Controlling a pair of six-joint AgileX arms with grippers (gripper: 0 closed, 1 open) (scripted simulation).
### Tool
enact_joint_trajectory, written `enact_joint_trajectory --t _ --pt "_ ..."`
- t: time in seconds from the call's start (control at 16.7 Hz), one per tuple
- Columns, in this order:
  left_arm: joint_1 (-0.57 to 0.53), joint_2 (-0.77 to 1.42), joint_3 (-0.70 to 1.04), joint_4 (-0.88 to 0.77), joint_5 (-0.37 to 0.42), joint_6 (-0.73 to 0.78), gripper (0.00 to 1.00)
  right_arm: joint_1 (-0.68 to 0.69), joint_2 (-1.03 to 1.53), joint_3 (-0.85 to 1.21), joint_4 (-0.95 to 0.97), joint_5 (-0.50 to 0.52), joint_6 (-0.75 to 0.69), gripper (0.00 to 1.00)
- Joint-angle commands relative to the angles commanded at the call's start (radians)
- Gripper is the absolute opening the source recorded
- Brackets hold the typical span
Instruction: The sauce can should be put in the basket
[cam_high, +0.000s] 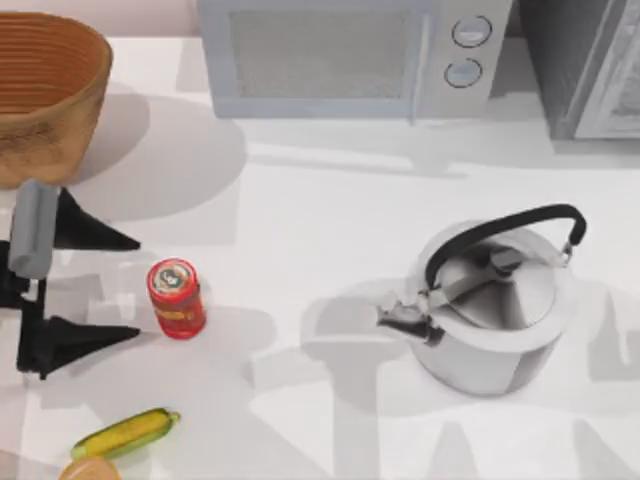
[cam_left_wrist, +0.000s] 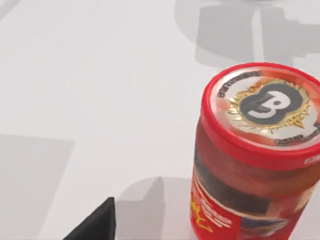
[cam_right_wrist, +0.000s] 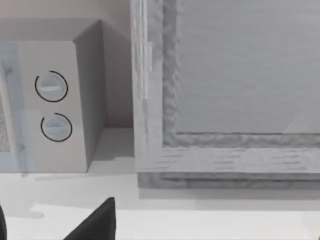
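**Operator:** Where's your left gripper, and what's it got?

**Robot:** You'll find my left gripper (cam_high: 135, 285) at the table's left edge, its two black fingers (cam_high: 95, 237) spread wide and pointing toward the right. It has hold of nothing. The sauce can (cam_high: 177, 298) stands just past the fingertips, closer to the lower finger, with a gap between them.

**Operator:** How's the can sitting?

**Robot:** Upright, long axis vertical, its round patterned lid (cam_left_wrist: 270, 107) facing up. You can see it close in the left wrist view, standing on the bare white table (cam_high: 320, 230) with one dark fingertip (cam_left_wrist: 97, 225) nearby.

**Operator:** And the basket?

**Robot:** The basket (cam_high: 45, 95) is at the far left corner, beyond the gripper and well apart from the can. What you can see of its ribbed inside holds nothing.

**Operator:** Anything else around?

**Robot:** A kettle (cam_high: 495, 305) on the right, a microwave (cam_high: 350, 55) along the back, and a corn cob (cam_high: 125, 433) near the front left. My right wrist view faces the microwave's dials (cam_right_wrist: 52, 107); whether that gripper is open, I cannot tell.
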Motion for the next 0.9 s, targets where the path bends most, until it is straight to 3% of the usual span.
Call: enact_joint_trajectory --t 0.3,0.9 --pt "-0.053 -0.03 -0.025 0.119 0.006 -0.147 1.0 0.0 0.0 0.0 0.0 0.0 0.0 1.0" --pt "-0.187 0.006 -0.141 0.551 -0.007 -0.456 1.0 0.0 0.0 0.0 0.0 0.0 0.0 1.0"
